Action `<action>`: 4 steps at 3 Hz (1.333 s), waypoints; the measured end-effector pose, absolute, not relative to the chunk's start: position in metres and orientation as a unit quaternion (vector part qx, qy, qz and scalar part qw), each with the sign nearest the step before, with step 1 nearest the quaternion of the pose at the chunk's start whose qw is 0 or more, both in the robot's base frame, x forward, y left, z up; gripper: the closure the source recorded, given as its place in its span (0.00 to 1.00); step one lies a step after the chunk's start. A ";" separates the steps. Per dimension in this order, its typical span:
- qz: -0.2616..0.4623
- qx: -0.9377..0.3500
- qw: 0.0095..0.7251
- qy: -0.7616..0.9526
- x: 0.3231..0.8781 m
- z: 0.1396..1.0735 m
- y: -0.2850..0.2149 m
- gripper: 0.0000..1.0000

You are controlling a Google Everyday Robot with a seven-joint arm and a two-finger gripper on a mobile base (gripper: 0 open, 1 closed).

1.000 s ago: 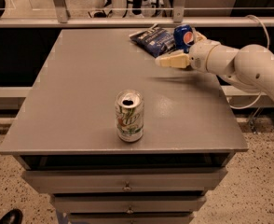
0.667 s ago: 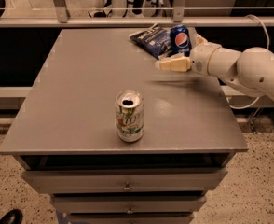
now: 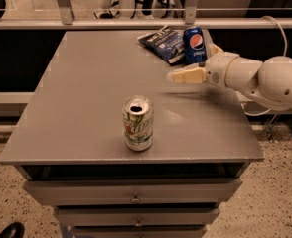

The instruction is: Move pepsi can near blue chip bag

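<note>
The pepsi can (image 3: 194,44) stands upright at the table's far right, its left side against the blue chip bag (image 3: 162,43), which lies flat and crinkled near the back edge. My gripper (image 3: 190,67) reaches in from the right, just in front of the can. It is open, with its near finger (image 3: 186,76) stretched out to the left over the table and the far finger mostly hidden behind the can. The can stands free of the fingers.
A white-and-green soda can (image 3: 137,122) stands open-topped near the front middle of the grey table (image 3: 86,93). Drawers sit below the tabletop. A railing and chair legs lie beyond the back edge. My white arm (image 3: 265,78) extends past the right edge.
The pepsi can was tilted beside the open fingers; now it stands upright on the table by the bag, and the gripper has drawn back toward the front.
</note>
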State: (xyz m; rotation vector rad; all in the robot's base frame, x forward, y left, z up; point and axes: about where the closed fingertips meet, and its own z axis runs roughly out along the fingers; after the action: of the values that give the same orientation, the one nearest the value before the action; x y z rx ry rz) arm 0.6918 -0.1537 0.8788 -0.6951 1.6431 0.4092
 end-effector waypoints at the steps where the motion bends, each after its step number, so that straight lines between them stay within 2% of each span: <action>1: 0.190 -0.304 0.597 0.718 0.678 0.867 -0.148 0.00; 2: 0.205 -0.299 0.582 0.728 0.658 0.848 -0.145 0.00; 4: 0.201 -0.307 0.579 0.728 0.666 0.848 -0.145 0.00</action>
State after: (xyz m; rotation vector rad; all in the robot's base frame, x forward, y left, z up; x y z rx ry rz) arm 0.6659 -0.1451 0.8479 -0.7170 1.7017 0.4696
